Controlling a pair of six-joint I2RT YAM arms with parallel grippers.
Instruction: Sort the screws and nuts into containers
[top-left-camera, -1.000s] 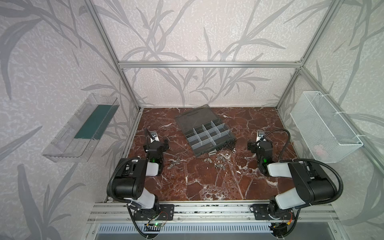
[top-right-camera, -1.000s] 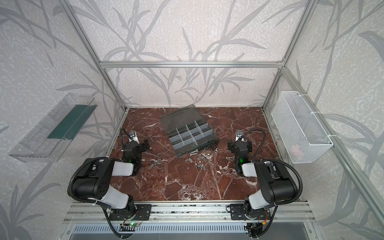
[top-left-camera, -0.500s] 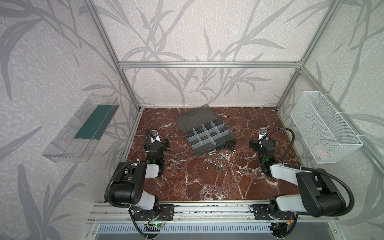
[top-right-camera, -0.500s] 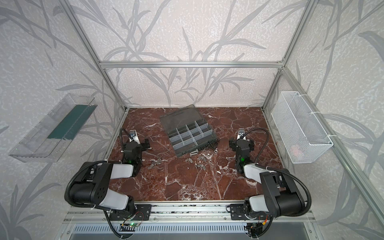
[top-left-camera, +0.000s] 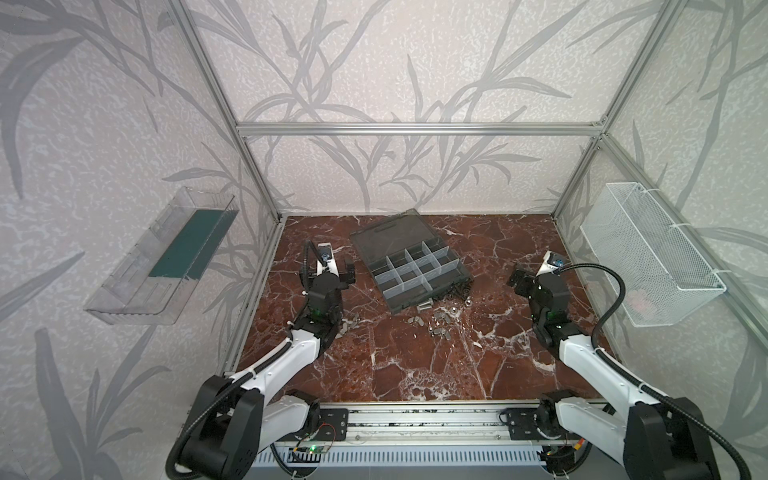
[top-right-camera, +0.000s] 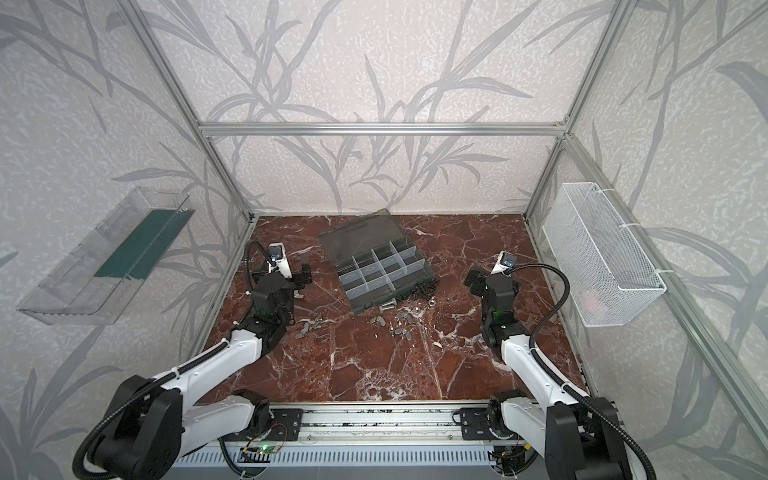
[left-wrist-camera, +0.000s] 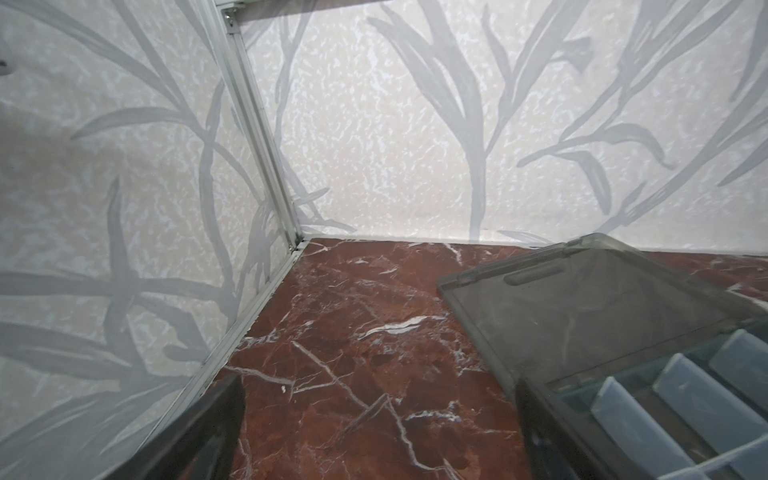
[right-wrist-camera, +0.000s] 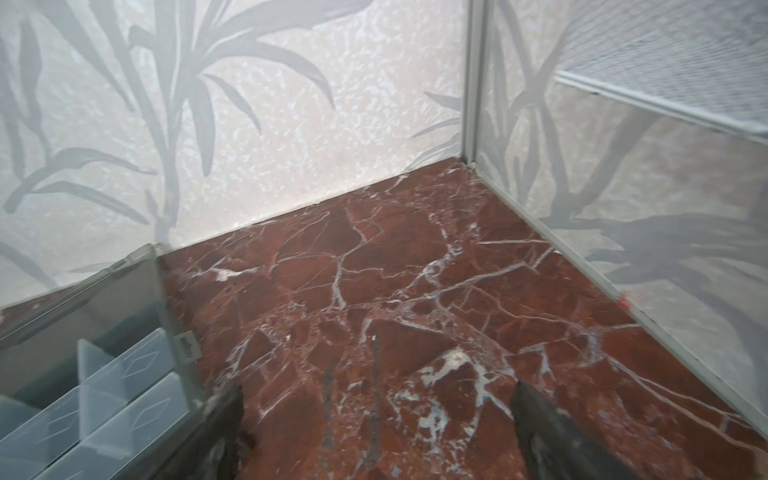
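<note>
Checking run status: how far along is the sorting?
Done: the case has its lid open; the compartments look empty. In hand: nothing; left gripper and right gripper are open, flanking the case. Left: all the fasteners, lying loose on the table by the case's near edge.

High stereo pair, wrist views sharing case (left-wrist-camera: 582, 316)

Looks onto red-brown, white-veined marble floor (right-wrist-camera: 374, 270); shows right gripper (right-wrist-camera: 376, 392) above it, dark fingers (right-wrist-camera: 540, 419) spread wide, nothing between; catches grey organizer case (right-wrist-camera: 183, 399) just beside one finger, smoky lid (right-wrist-camera: 91, 303) raised, translucent dividers (right-wrist-camera: 89, 365) upright; glimpses white mesh basket (right-wrist-camera: 665, 54) past aluminium corner post (right-wrist-camera: 473, 83).
</note>
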